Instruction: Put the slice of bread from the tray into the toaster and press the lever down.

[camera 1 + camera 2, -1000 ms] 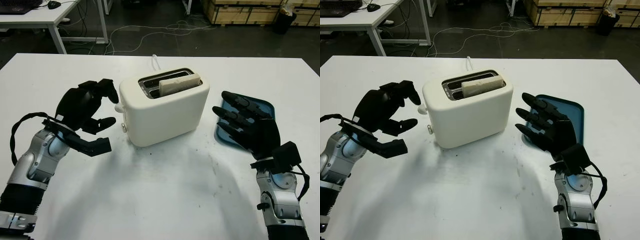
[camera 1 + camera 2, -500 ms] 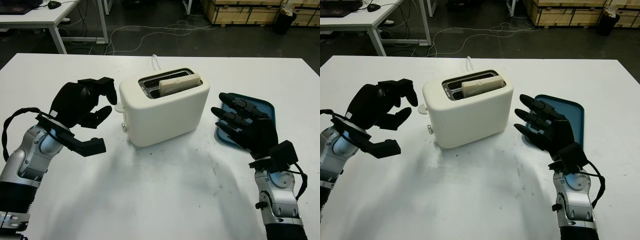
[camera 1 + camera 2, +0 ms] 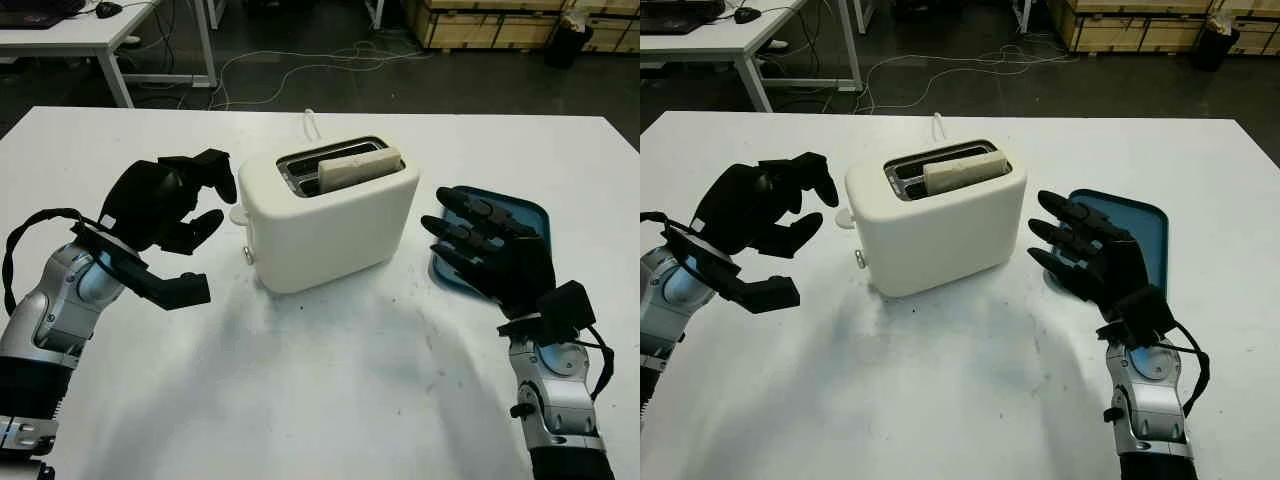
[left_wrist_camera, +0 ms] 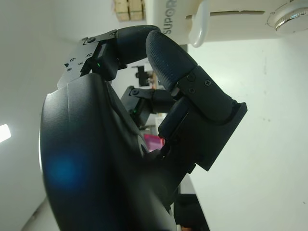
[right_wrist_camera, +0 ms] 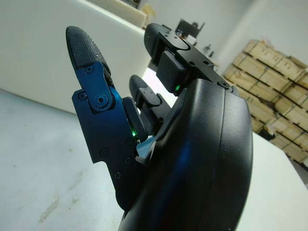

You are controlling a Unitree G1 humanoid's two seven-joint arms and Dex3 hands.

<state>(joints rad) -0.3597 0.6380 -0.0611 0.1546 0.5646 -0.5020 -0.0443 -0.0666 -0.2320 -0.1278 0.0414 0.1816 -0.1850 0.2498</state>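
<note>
A: Where is the left hand (image 3: pixel 165 205)?

B: Beside the toaster (image 3: pixel 330 215), on its lever side, just off the end wall. Its fingers (image 4: pixel 180 77) are curled and it grips nothing. In the wrist view the curled fingertip sits close above the white lever (image 4: pixel 197 24), though I cannot tell whether it touches.

A: And the right hand (image 3: pixel 490 250)?

B: On the other side, between the toaster and the blue tray (image 3: pixel 530 215), over the tray's near edge. It is open and carries nothing.

A: The bread?

B: The slice (image 3: pixel 352 168) stands in the nearer slot, its top edge poking above the toaster. The tray, as far as it shows behind the hand, holds no bread.

A: So which step is this?

B: I judge the loading done and the lever press in hand. The slice rides high, which suggests the lever is not yet down.

A: What does the press call for?

B: The left hand needs a fingertip on top of the lever (image 3: pixel 238 214), then a straight push down along the end wall until it latches. The toaster looks light and stands free on the table (image 3: pixel 330 380), so a slanted push could slide or tip it. The right hand is near enough to steady the far side if needed.
</note>
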